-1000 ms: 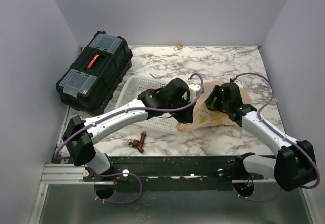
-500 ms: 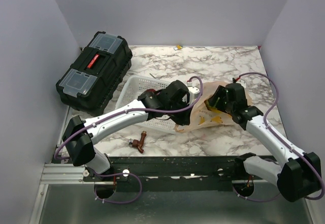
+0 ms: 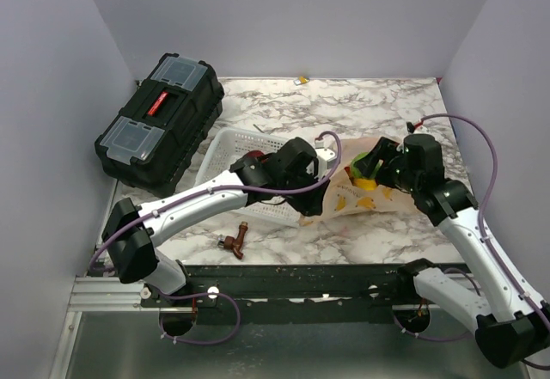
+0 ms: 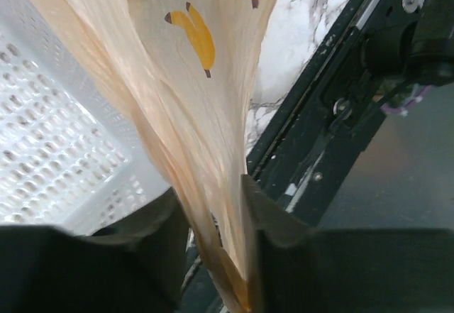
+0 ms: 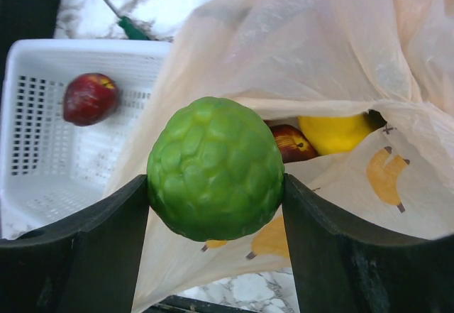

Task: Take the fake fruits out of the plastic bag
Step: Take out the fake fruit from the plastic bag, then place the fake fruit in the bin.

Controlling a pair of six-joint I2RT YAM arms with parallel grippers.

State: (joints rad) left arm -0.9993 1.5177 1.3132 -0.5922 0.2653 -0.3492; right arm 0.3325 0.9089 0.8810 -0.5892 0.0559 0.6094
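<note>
The pale peach plastic bag (image 3: 369,197) printed with yellow bananas lies on the marble table, right of the white basket (image 3: 225,173). My left gripper (image 4: 214,228) is opening on the bag's edge (image 4: 186,79), at the bag's left side in the top view (image 3: 322,186). My right gripper (image 5: 215,206) is shut on a bumpy green fruit (image 5: 216,168), held above the bag's mouth (image 3: 365,166). Inside the bag a red fruit (image 5: 289,143) and a yellow fruit (image 5: 335,132) show. A red apple (image 5: 89,98) lies in the basket.
A black toolbox (image 3: 161,121) stands at the back left. A small brown tap-shaped object (image 3: 233,241) lies near the front edge. A green-handled tool (image 5: 128,23) lies behind the basket. A small yellow piece (image 3: 302,79) lies at the back wall.
My right gripper has drawn back to the right and up with the green fruit, lifting it out of the bag's mouth. The left gripper has begun to open on the bag.
</note>
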